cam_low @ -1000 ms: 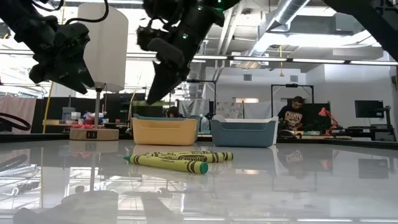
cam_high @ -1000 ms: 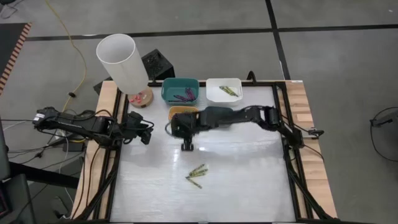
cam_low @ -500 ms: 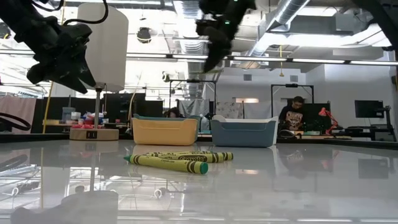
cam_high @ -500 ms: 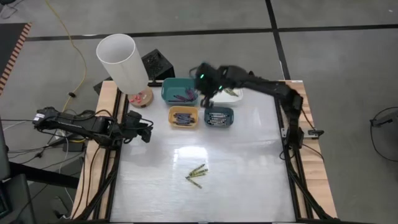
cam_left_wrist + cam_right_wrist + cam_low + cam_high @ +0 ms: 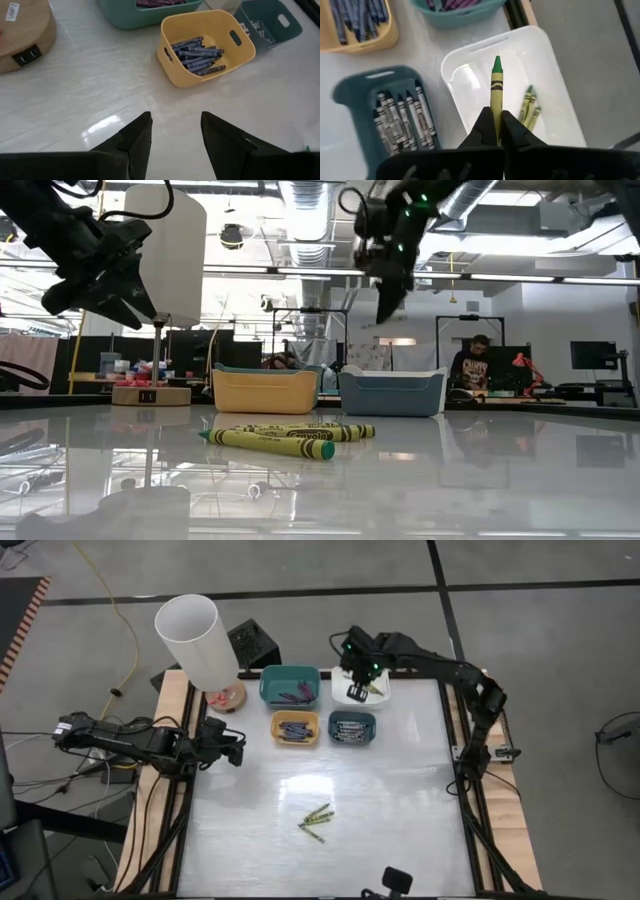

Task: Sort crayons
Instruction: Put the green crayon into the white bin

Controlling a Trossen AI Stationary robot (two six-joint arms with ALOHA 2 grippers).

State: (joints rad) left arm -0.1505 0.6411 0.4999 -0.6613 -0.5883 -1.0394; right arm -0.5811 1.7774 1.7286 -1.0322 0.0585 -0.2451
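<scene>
Now the right gripper (image 5: pixel 496 131) is clamping a thin yellow-green crayon (image 5: pixel 496 90) between its jaws, hanging over the white plastic bin (image 5: pixel 555 95) just beneath them, needing only release.

Readable text: one tag, one crayon wrapper

A small white tag (image 5: pixel 12 11) on the round wooden lamp base (image 5: pixel 22 42) reads what looks like "LAMP 2", though it sits at the frame's edge and is hard to make out. In the low view, the wrapper of the yellow-green crayon (image 5: pixel 270 442) just behind the nearest one on the counter (image 5: pixel 480 480) bears dark lettering that appears to read "crayola".
</scene>
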